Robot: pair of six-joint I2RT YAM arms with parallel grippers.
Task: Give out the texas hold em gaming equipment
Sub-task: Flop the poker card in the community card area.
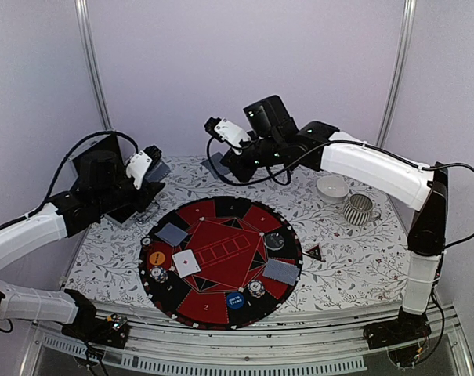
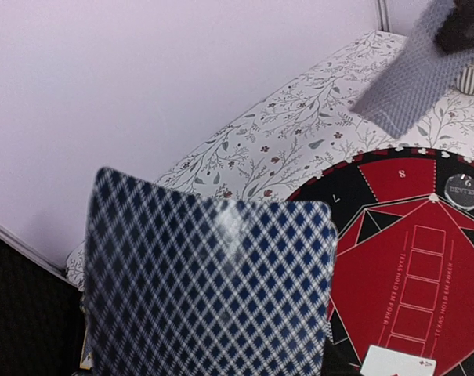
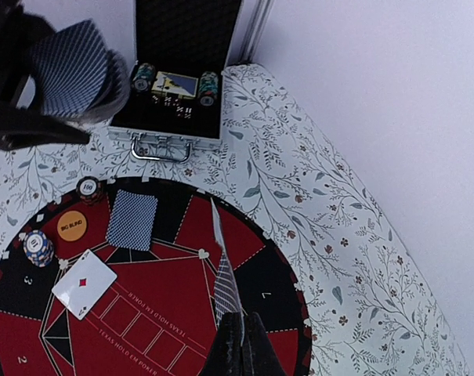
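My left gripper (image 1: 148,186) is shut on a deck of blue-checked playing cards (image 2: 213,290); the deck hides its fingers in the left wrist view and shows fanned in the right wrist view (image 3: 68,70). My right gripper (image 3: 243,323) is shut on one card (image 3: 224,266), held edge-on above the far side of the round red-black poker mat (image 1: 221,227). On the mat lie two face-down cards (image 1: 171,233) (image 1: 281,271), a face-up white card (image 1: 186,262), an orange button (image 1: 157,256), a blue button (image 1: 235,298) and chips (image 1: 158,274) (image 1: 255,288). A triangle marker (image 1: 314,252) lies right of the mat.
An open metal case (image 3: 178,86) with chips stands behind the mat at the left. A white bowl (image 1: 331,188) and a ribbed cup (image 1: 360,209) stand at the back right. White walls close in on the table.
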